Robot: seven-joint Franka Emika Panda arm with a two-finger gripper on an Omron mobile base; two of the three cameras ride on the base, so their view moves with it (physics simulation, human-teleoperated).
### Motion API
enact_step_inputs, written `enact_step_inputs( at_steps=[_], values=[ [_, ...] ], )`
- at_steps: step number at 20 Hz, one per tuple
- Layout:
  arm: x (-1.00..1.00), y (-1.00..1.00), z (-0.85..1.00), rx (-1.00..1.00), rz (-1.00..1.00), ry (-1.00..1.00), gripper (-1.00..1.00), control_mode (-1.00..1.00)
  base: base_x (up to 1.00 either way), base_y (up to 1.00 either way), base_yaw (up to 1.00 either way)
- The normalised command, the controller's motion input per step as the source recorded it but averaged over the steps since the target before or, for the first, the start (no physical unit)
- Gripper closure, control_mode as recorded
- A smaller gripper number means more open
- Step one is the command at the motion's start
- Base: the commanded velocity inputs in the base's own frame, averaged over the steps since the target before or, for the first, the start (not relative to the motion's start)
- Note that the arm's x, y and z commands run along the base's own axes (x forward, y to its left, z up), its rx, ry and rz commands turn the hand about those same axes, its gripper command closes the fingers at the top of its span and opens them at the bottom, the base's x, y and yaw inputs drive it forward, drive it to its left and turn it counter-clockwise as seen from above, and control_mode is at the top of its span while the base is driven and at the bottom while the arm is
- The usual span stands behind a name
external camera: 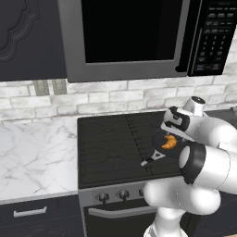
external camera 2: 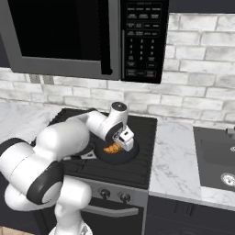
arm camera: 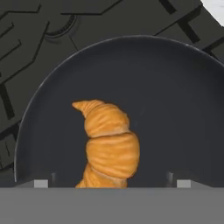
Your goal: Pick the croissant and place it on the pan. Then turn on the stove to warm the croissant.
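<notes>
Fingers (arm camera: 40, 183) spread apart, clear of croissant (arm camera: 109, 146) at lower centre, resting in pan (arm camera: 175, 109) on stove (external camera: 111, 148) for warming.

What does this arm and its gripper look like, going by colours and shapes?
Glossy white, rounded arm segments with black bands at the joints. The gripper has a white boxy body with dark trim, and its jaws end in small light grey tips. No cables or markings can be made out.

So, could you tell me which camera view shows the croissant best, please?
The hand view: the croissant lies large and mostly unobstructed in the pan. Both base views show it as a small orange patch beside the arm.
</notes>
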Motion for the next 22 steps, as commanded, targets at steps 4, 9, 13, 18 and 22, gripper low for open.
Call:
enact_step_inputs(
  at_steps=[4,9,13,18,22],
  values=[
    [-0.28,0.0,0.27,0.0,0.03,-0.02,-1.0,-1.0,0.0,0.0,0.0],
    [-0.29,-0.03,0.2,0.0,0.07,-0.02,-1.0,-1.0,0.0,0.0,0.0],
    [-0.22,0.0,0.09,0.0,0.08,-0.01,-1.0,-1.0,0.0,0.0,0.0],
    [-0.19,-0.11,0.03,0.0,0.08,-0.03,-1.0,-1.0,0.0,0.0,0.0],
    [-0.13,-0.06,0.0,0.0,0.07,-0.04,-1.0,-1.0,0.0,0.0,0.0]
  ],
)
